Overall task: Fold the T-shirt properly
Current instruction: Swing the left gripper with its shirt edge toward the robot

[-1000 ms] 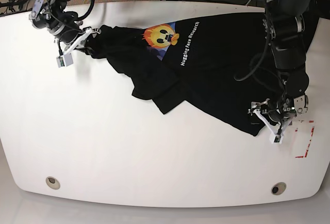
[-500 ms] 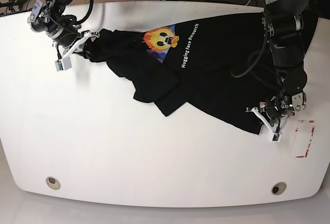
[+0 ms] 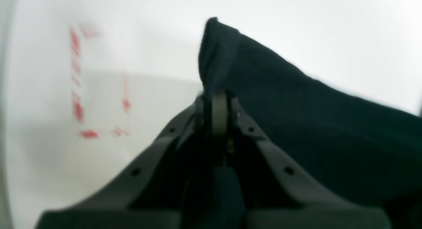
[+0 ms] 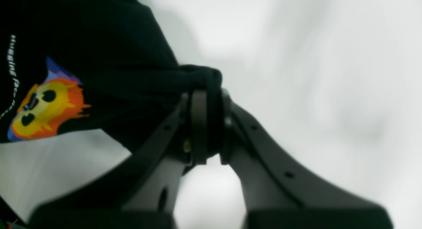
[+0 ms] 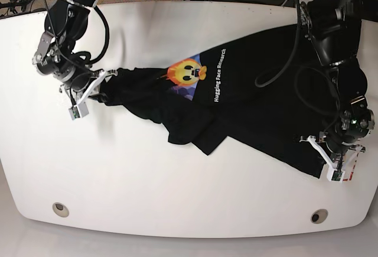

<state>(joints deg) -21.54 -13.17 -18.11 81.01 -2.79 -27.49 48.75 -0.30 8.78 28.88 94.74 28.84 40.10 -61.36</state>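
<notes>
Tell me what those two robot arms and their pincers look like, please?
Both arms are chunky black jointed segments with loose black cables looping alongside. The left pincer and right pincer each have white plastic parts near the tip in the base view. Up close, the fingers are dark grey, curved and tapering, dotted with small round holes, with a flat, paler pad at the tip.

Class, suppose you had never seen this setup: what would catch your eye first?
The black T-shirt sprawled crumpled across the white table, its yellow emoji print near the middle. Each far end is pinched: the right gripper and left gripper both clamp cloth.
</notes>
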